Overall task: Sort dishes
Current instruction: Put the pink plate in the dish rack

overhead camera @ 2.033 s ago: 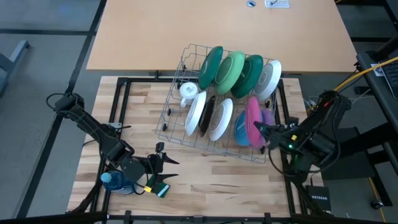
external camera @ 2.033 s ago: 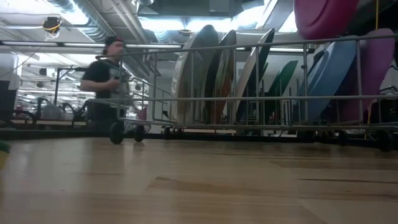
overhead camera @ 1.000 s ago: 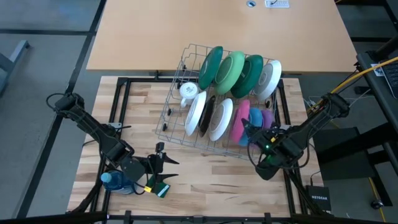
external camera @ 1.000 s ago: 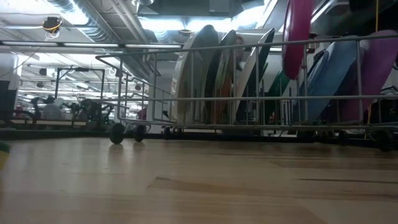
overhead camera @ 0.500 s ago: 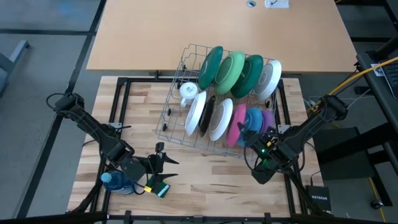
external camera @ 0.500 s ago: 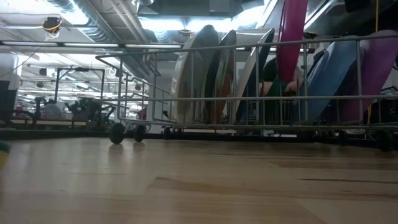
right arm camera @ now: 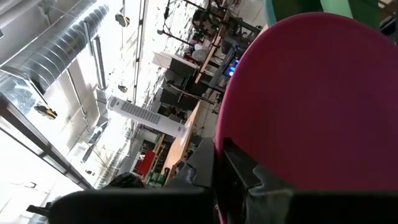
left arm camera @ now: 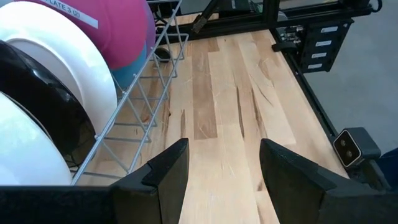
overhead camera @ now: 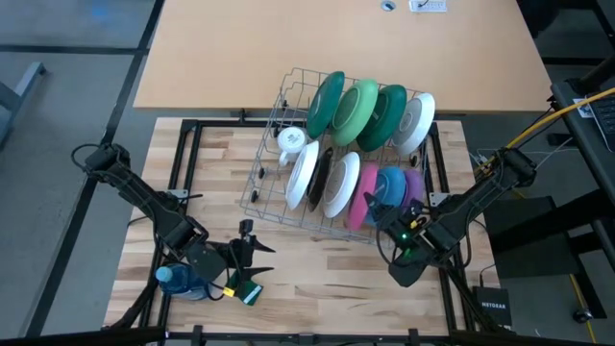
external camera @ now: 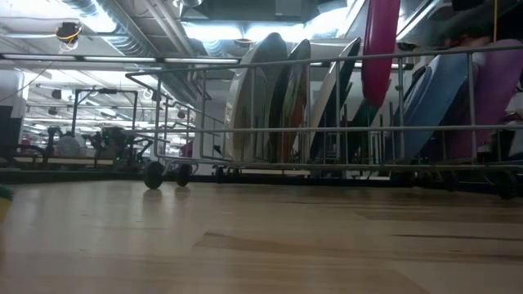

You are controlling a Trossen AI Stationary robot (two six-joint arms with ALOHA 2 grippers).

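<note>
High cam looks straight down, low cam level at tabletop (both share dish rack (overhead camera: 338, 159)), wrist cams close-up.

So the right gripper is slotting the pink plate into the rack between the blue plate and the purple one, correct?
Not quite. In the high view the right gripper holds the pink plate in the rack between the white plate and the blue plate.

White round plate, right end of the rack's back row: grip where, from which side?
Round white plate: take its upper rim, from above. It stands on edge in the wire dish rack, so only the top arc is free; wires cage the lower part and a dark green plate crowds one face. The right tool holds the magenta plate.
</note>
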